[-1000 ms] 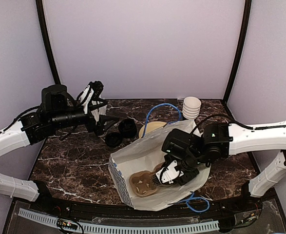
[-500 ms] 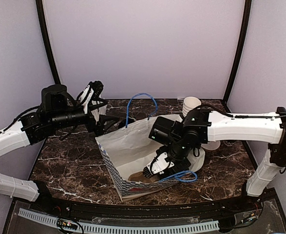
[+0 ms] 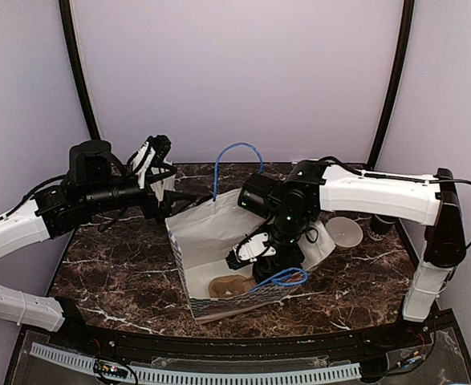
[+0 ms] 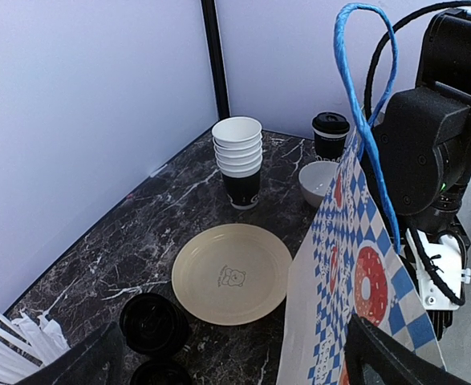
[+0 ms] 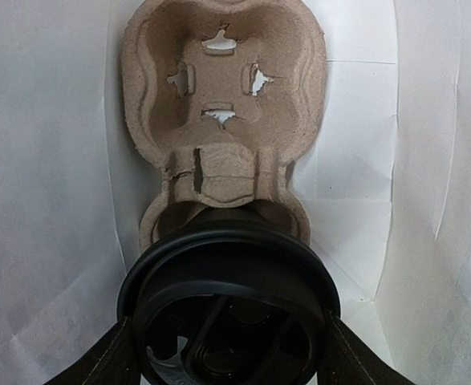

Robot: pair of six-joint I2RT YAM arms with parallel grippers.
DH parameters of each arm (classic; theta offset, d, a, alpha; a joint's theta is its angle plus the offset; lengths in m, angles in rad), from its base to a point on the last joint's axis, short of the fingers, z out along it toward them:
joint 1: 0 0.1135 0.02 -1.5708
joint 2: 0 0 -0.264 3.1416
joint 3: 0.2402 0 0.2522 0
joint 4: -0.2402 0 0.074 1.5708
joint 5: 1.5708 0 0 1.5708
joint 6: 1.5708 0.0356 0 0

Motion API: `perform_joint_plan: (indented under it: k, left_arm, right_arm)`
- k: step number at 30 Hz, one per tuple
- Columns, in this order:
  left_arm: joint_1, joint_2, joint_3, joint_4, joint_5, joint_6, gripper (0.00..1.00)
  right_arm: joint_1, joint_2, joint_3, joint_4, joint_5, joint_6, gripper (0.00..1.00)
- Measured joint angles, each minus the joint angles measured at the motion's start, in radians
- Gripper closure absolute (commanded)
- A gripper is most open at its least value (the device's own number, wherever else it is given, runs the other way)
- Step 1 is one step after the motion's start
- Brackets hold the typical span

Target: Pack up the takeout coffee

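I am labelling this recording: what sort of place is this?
Probably a robot test booth set up like a café counter: plain lilac walls close in a marble-pattern table, and a stack of paper cups, a paper bag and a lidded coffee cup are in view.

The carrier [image 5: 223, 104] lies inside the bag [image 3: 211, 233], a lidded cup [image 5: 229, 313] over one well.

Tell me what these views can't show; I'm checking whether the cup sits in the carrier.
- Right wrist: the lidded cup's body, hidden under its own lid; seating in the carrier unclear.
- Top view: the cup stack, hidden behind the right arm.
- Left wrist: the white straws, cut off by the left edge.
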Motion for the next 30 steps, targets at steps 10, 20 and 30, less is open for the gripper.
perform_joint_plan:
  k: [10, 20, 30]
  left_arm:
    - [0.0, 0.029, 0.031, -0.033, -0.035, -0.007, 0.02]
    - [0.002, 0.029, 0.116, -0.094, -0.11, -0.007, 0.02]
    - [0.002, -0.005, 0.137, -0.166, -0.13, -0.012, 0.02]
  right_arm:
    - [0.0, -0.008, -0.022, 0.037, 0.035, 0.043, 0.47]
    - [-0.038, 0.056, 0.071, -0.034, -0.027, 0.003, 0.23]
    - [-0.068, 0.156, 0.226, -0.135, -0.088, -0.04, 0.01]
